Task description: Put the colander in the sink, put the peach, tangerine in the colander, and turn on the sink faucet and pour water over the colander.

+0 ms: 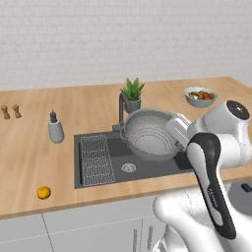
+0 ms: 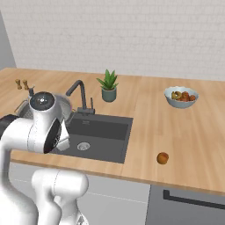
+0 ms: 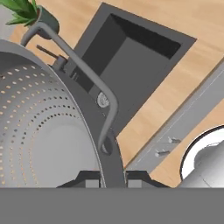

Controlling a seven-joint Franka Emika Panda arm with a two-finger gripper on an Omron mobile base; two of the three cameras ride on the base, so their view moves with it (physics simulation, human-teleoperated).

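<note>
Gripper clamped on rim of colander, held tilted above the sink, not set down yet; tangerine & peach both on counter, sink faucet off, so nearly everything's left.

The white arm is rising from the base, bending at its dark elbow and reaching forward over the sink. Its tool is gripping the rim of the colander, jaws pinched on the thin metal, holding it tilted.
</note>
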